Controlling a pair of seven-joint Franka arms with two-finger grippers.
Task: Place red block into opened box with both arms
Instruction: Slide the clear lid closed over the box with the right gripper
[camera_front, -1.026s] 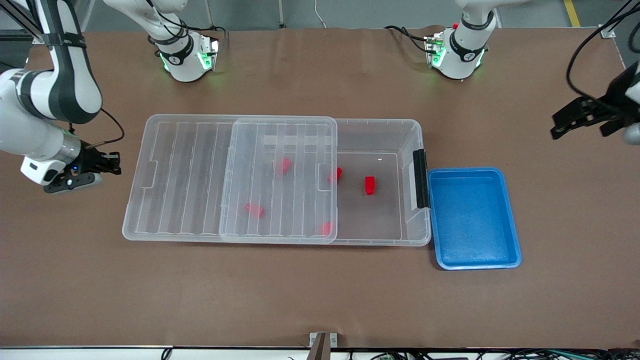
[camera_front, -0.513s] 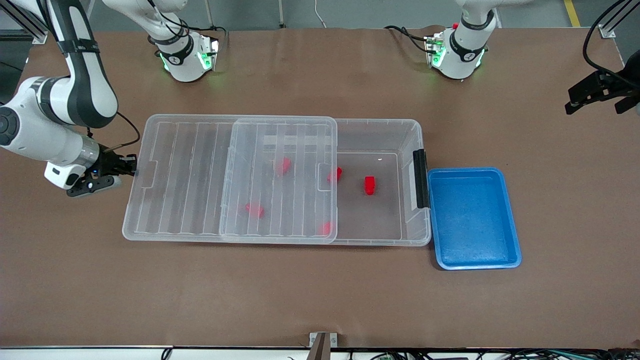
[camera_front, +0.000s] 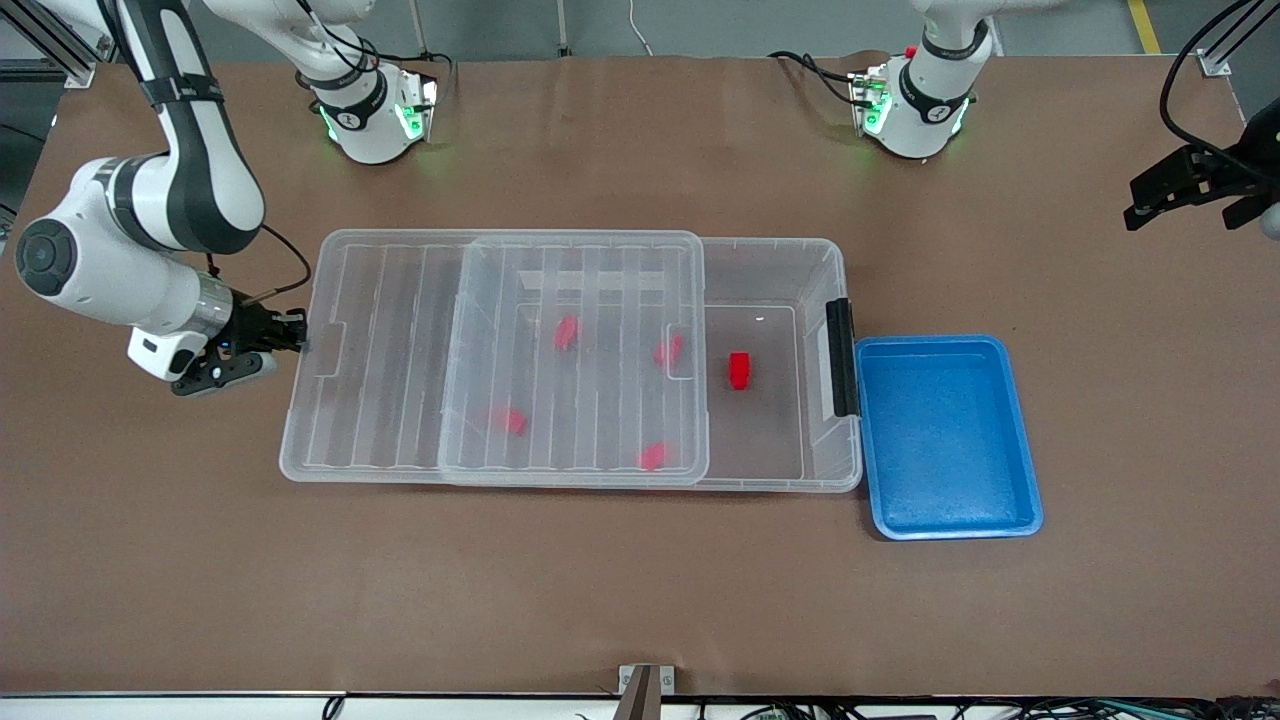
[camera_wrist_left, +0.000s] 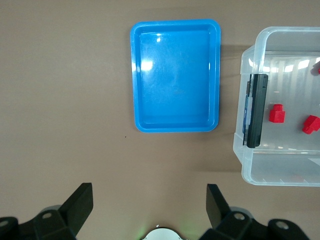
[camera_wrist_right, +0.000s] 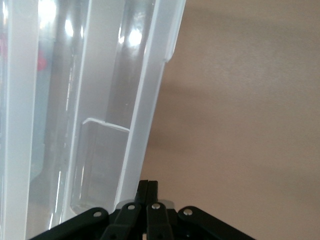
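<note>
Your right gripper (camera_front: 290, 335), jaws closed and holding nothing, presses against the short edge of the ribbed lid (camera_front: 500, 355), which overhangs the box (camera_front: 770, 262) toward the right arm's end of the table. One red block (camera_front: 739, 369) lies uncovered inside the box, near its black latch (camera_front: 841, 357). A blue tray (camera_front: 948, 436) sits beside that latch. Your left gripper (camera_front: 1190, 190) hangs with jaws open over bare table.

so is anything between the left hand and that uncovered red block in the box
Nothing visible. The left hand hangs open over bare table at its arm's end, and the red block lies in the box part that the lid leaves uncovered.
</note>
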